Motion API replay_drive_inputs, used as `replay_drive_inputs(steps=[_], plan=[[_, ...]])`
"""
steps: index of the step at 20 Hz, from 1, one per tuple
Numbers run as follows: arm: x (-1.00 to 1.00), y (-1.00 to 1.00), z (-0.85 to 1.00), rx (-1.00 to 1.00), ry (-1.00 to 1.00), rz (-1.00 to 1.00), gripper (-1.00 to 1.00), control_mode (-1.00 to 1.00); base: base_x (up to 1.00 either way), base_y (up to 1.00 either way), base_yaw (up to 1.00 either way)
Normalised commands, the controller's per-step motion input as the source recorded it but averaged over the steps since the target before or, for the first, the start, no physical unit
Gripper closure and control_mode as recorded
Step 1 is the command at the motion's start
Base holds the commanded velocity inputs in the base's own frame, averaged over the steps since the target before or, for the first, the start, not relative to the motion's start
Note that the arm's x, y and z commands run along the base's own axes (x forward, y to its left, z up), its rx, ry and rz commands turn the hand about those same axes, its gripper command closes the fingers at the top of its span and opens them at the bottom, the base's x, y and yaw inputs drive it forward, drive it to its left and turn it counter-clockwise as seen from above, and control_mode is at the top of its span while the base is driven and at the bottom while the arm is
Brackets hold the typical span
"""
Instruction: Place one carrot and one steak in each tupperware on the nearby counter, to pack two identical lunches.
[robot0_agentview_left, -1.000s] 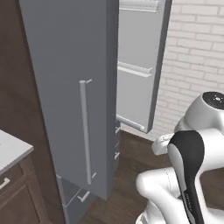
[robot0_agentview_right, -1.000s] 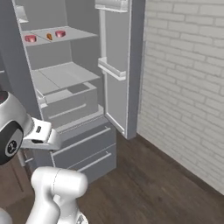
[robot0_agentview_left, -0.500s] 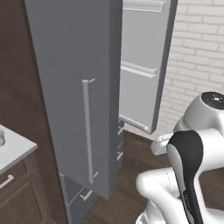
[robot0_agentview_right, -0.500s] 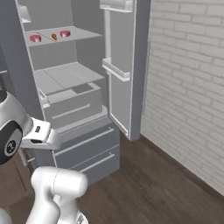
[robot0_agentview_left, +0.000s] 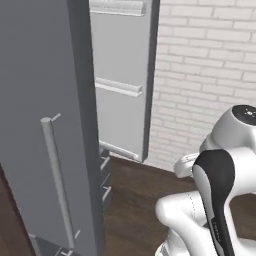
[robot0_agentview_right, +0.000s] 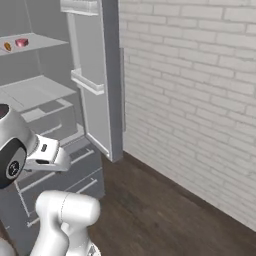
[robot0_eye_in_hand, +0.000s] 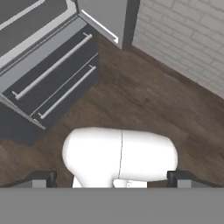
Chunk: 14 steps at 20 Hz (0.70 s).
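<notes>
On the upper shelf of the open fridge lie a small orange carrot (robot0_agentview_right: 7, 46) and, just right of it, a red steak (robot0_agentview_right: 21, 43). My gripper (robot0_eye_in_hand: 112, 179) is open and empty, its two dark fingertips (robot0_eye_in_hand: 43, 178) spread wide at the bottom of the hand view. It points down at the dark wood floor, far below and right of that shelf. The arm (robot0_agentview_right: 30, 155) stays folded close over the base. The tupperware and the counter are out of view.
The fridge's right door (robot0_agentview_right: 97, 75) stands open toward the white brick wall (robot0_agentview_right: 200, 100). Its left door (robot0_agentview_left: 50, 125), with a long bar handle, looms close at the left. Grey freezer drawers (robot0_eye_in_hand: 52, 74) sit low in front. Wood floor (robot0_agentview_right: 165, 215) lies free to the right.
The whole picture has shifted: the base has turned right, so the fridge slid left in both base views and the brick wall takes up more. The gripper stays open.
</notes>
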Motion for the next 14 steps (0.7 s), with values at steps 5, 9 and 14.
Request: replay_drive_inputs(steps=[5, 9, 14], plan=[[0.0, 0.0, 0.0, 0.0, 0.0, 0.0, -1.0, 1.0, 0.42, -0.81, -0.17], [0.0, 0.0, 0.0, 0.0, 0.0, 0.0, -1.0, 1.0, 0.44, -0.45, 0.22], [0.0, 0.0, 0.0, 0.0, 0.0, 0.0, -1.0, 1.0, 0.5, -0.29, 0.61]])
